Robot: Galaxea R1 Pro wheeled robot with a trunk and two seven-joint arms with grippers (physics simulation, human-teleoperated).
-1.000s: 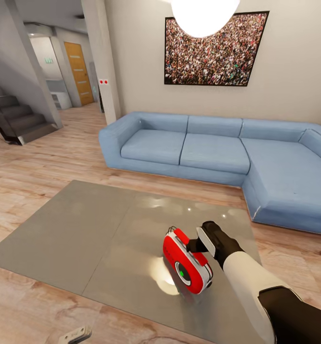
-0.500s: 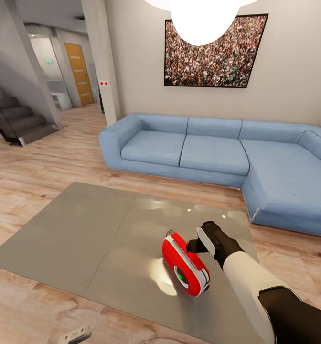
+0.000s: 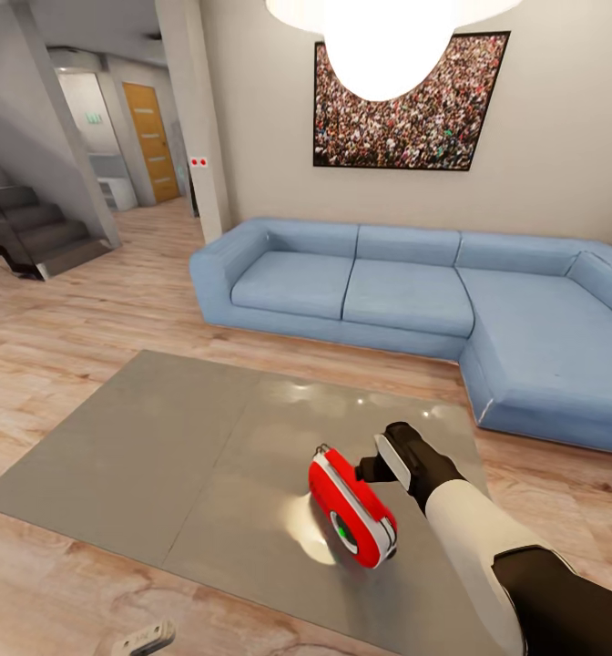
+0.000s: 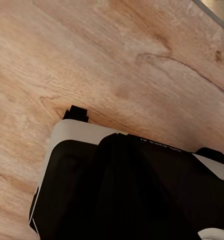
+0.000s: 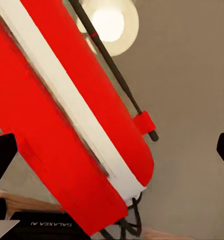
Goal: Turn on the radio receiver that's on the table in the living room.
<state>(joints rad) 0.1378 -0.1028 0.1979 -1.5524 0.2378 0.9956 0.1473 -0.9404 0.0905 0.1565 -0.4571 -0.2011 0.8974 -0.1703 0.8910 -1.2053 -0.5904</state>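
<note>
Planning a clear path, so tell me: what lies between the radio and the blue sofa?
In the head view, bare glossy table top, then wood floor, lie between the radio receiver and sofa.

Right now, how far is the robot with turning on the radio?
Done: the robot has reached the table. In hand: the right gripper is at the radio receiver, which lies tipped on the glossy top, open fingers on either side. Left: whether it is switched on cannot be told.

The red radio receiver [image 3: 351, 510] sits tilted on the glossy desk [image 3: 160, 456], the right end effector [image 3: 372, 466] just beside it.
</note>
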